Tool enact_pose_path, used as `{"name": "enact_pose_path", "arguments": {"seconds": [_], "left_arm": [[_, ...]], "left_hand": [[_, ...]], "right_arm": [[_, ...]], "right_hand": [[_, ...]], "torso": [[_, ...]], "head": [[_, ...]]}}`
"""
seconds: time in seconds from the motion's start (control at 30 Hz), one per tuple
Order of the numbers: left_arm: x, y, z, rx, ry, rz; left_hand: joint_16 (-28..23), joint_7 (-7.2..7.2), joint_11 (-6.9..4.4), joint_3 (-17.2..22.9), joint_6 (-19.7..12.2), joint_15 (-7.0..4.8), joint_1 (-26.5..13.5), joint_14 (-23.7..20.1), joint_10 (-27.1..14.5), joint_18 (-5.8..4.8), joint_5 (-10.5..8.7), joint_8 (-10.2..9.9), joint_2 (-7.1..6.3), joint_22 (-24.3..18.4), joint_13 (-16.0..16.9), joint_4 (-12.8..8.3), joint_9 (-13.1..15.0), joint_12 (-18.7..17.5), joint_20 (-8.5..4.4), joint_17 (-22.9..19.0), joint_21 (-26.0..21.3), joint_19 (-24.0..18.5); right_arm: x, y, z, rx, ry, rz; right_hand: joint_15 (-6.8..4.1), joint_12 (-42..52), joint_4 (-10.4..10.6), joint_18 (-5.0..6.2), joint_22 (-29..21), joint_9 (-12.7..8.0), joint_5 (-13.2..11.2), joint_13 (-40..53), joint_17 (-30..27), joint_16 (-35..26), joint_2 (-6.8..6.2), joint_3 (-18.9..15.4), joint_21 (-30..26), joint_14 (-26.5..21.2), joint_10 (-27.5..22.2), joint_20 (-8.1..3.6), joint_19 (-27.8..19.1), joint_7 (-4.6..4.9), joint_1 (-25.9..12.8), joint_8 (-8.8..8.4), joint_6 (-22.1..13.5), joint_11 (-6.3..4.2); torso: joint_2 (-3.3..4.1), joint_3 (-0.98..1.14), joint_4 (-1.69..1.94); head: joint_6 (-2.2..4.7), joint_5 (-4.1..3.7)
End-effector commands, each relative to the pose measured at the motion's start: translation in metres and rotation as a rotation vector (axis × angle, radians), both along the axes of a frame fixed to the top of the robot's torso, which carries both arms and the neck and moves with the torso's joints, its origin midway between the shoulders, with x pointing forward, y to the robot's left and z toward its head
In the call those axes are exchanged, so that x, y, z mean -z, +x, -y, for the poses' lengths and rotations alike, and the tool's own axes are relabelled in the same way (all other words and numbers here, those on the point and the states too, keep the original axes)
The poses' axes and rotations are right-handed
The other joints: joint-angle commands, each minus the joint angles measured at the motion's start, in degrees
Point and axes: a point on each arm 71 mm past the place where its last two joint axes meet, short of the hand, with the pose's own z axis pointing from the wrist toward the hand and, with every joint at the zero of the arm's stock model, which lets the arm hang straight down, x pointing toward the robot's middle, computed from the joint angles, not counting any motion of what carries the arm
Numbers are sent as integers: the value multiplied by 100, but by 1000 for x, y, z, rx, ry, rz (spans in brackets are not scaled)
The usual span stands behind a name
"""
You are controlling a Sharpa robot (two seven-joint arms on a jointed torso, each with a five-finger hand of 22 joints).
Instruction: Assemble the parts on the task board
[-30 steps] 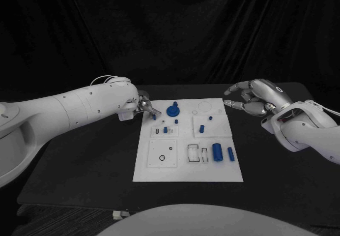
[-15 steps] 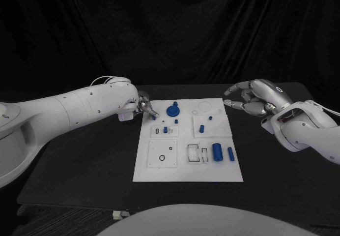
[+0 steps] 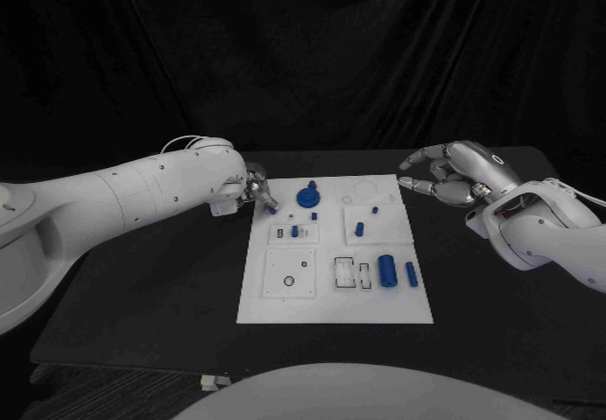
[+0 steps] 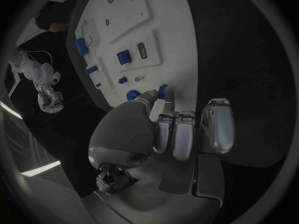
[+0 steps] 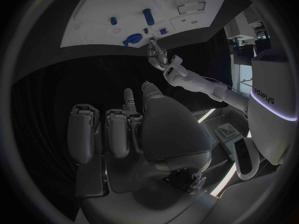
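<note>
Two hands in your frames. Left hand (image 3: 257, 193) sits at the task board's (image 3: 334, 302) far left corner, pinching a small blue peg (image 4: 162, 90) between thumb and fingertip; other fingers curled in beside it. Wrist view puts the peg right at the board's edge, with its long axis roughly along the pinching finger; whether it touches the board you can't tell. Right hand (image 3: 451, 175) hovers off the board's far right corner, well apart from it, fingers loosely curled and spread, holding nothing.

On the board: blue knob-shaped part (image 3: 309, 195) near the far edge, just beside the left hand. Short blue pin (image 3: 359, 230) on the right-hand plate, long axis running near-to-far. Another short blue piece (image 3: 294, 232) stands in the small left plate. Near the right edge, a wide blue cylinder (image 3: 388, 270) and a thinner blue rod (image 3: 411, 274) lie side by side, both long axes near-to-far, parallel to the board's long side. Small black ring (image 3: 289, 282) lies on the lower left plate.
</note>
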Motion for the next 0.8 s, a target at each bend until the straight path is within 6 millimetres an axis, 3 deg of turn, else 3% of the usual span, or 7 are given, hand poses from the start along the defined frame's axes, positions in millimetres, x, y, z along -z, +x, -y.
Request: {"name": "enact_pose_path", "arguments": {"seconds": [0.03,0.17,0.27,0.53,0.8], "left_arm": [[0,-1,2,16,-26,15],[-1,-4,0,12,-32,24],[-2,-9,-2,8,-33,29],[-19,-26,-4,-32,-40,90],[-25,-48,1,-22,-69,70]], "left_hand": [[15,-39,-55,398,79,-36,-22,597,586,-27,121,69,-145,1082,1507,-92,116,-4,-40,1510,39,19],[15,-46,-77,1173,145,-60,-189,597,586,-35,116,110,-391,1092,1507,-285,235,-4,-69,1510,58,59],[15,-50,-82,1382,172,-68,-283,597,586,-39,111,115,-461,1095,1507,-341,262,-4,-72,1510,66,74],[15,-54,-89,1593,197,-78,-453,597,586,-38,83,104,-537,1094,1507,-380,280,-4,-81,1510,59,85],[15,-55,-91,1653,205,-82,-547,597,586,-30,52,103,-534,1082,1507,-370,293,-4,-85,1510,26,70]], "right_arm": [[1,0,1,18,1,-8],[2,0,2,20,0,-10],[2,-1,3,22,-1,-12],[3,-1,4,28,-1,-15],[5,-1,3,28,2,-22]], "right_hand": [[44,20,20,-58,1231,-7,22,1509,409,-35,49,0,-20,409,600,43,277,4,6,36,30,34],[44,20,20,-58,1231,-7,22,1509,409,-35,49,0,-20,409,600,43,277,4,6,36,30,34],[44,20,20,-57,1230,-10,27,1509,404,-38,59,4,-26,408,600,44,275,5,8,36,31,35],[45,20,19,-56,1228,-18,37,1509,397,-40,71,9,-29,407,600,45,274,5,12,31,23,36],[45,20,19,-56,1228,-26,45,1509,394,-41,77,11,-31,407,600,46,273,7,15,21,7,37]], "torso": [[1,0,1],[2,0,1],[0,1,0],[-6,0,4],[-11,1,5]], "head": [[-1,-4],[-1,-22],[-1,-39],[-1,28],[-1,26]]}}
